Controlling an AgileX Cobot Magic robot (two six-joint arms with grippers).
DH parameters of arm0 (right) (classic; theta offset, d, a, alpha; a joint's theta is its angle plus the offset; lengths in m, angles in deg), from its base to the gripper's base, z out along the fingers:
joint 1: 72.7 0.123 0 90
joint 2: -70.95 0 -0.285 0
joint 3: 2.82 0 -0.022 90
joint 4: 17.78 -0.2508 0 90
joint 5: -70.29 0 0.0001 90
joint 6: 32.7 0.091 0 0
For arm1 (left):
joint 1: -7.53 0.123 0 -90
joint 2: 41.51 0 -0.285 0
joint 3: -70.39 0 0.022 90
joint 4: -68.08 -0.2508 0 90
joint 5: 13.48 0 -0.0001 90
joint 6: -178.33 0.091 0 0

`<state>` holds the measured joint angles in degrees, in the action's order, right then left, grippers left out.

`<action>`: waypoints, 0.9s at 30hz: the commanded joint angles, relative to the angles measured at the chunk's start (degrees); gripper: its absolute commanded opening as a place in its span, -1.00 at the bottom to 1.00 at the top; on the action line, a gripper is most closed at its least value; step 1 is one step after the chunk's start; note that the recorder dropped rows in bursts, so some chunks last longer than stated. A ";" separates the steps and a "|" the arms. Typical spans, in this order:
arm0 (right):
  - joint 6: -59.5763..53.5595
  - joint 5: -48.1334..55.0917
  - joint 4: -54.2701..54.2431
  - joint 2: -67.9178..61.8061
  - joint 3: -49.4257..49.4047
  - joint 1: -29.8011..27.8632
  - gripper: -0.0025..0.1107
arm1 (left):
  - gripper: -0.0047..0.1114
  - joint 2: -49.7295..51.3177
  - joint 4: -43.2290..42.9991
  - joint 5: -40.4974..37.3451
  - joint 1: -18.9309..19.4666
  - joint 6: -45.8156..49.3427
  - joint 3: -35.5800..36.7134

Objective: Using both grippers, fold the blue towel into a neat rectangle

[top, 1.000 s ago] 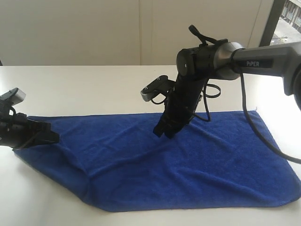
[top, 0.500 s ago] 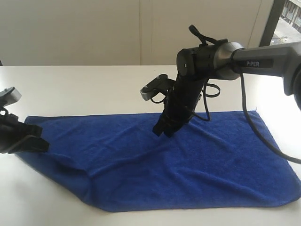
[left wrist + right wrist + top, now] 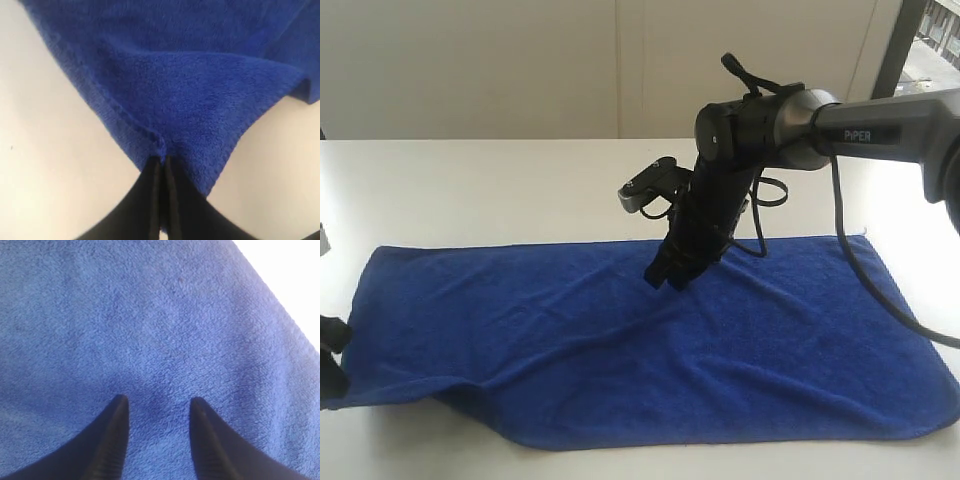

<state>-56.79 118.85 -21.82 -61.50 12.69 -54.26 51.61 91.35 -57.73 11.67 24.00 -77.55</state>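
Observation:
The blue towel lies spread across the white table, with a low ridge near its front left. Its left corner is pinched in my left gripper, which shows only at the left margin of the exterior view. In the left wrist view that gripper is shut on the stitched edge of the towel. My right gripper hangs over the towel's middle, tips pointing down. In the right wrist view the right gripper stands open just above the towel, holding nothing.
A black cable from the right arm drapes over the towel's right part. The right arm reaches in from the right. A pale wall runs behind the table. Bare tabletop lies beyond the towel's far edge.
My left gripper has drawn leftward to the frame's edge, pulling the towel's left corner with it and stretching that end flatter. The right arm has not moved.

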 commanded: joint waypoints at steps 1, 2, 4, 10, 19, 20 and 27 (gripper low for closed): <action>-0.31 -0.19 -0.56 -0.09 -0.22 -0.17 -0.29 | -0.92 -0.66 -7.35 -2.13 -0.28 -5.89 2.89; -0.31 -0.19 -0.56 -0.09 -0.22 -0.17 -0.29 | -0.92 -0.66 -9.61 -2.13 -0.28 -7.72 3.54; -0.31 -0.36 -0.57 -0.09 -0.22 -0.17 -0.29 | -0.92 -0.66 -12.65 -2.23 -0.28 -10.42 4.50; -0.31 -0.76 -1.00 -0.09 -0.22 -0.17 -0.29 | -0.92 -0.66 -13.25 0.58 -0.28 -10.67 5.19; -0.31 -0.92 -1.37 -0.09 -0.22 -0.17 -0.29 | -0.10 -0.66 -13.50 -0.31 -0.28 -10.29 5.19; -0.31 -0.92 -1.37 -0.09 -0.22 -0.17 -0.29 | 0.02 -0.66 -13.50 -0.57 -0.28 -10.29 5.19; -0.55 -0.91 -1.37 0.16 -0.22 -0.17 -0.29 | 0.20 -0.74 -13.44 -2.52 -0.28 -11.34 1.26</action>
<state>-56.79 117.97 -23.04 -61.50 12.69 -54.26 51.52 77.69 -58.46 11.67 13.84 -73.92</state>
